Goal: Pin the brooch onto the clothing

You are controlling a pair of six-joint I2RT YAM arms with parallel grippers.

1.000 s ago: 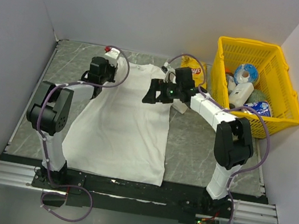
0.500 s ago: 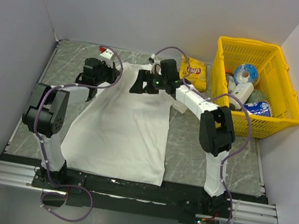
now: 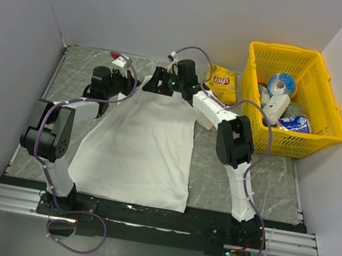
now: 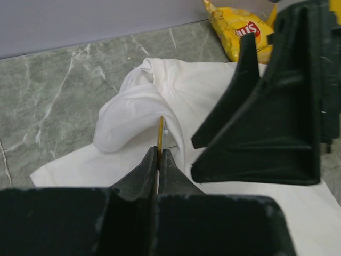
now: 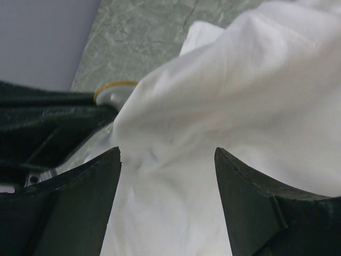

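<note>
Left gripper (image 4: 159, 153): clenched, its tips pinching the brooch (image 4: 161, 129) by the lower edge.
Brooch: a thin golden sliver, edge-on in the left wrist view. It stands upright above the left fingertips, just in front of a bunched fold of the clothing (image 4: 128, 117) (in the right wrist view it is a gold-rimmed round piece beside the cloth).
Clothing: white T-shirt spread on the table (image 3: 231, 165), hem toward the arm bases. The collar end is puckered where both grippers meet.
Right gripper (image 5: 167, 153): fingers spread apart, gripping nothing. A raised ridge of white fabric lies between them; contact cannot be told.
Table: grey marbled top.
Basket (image 3: 284, 50): yellow, far right, holding assorted items, apart from the shirt.
Crisp bag (image 3: 222, 81): yellow, between the collar and the basket.
</note>
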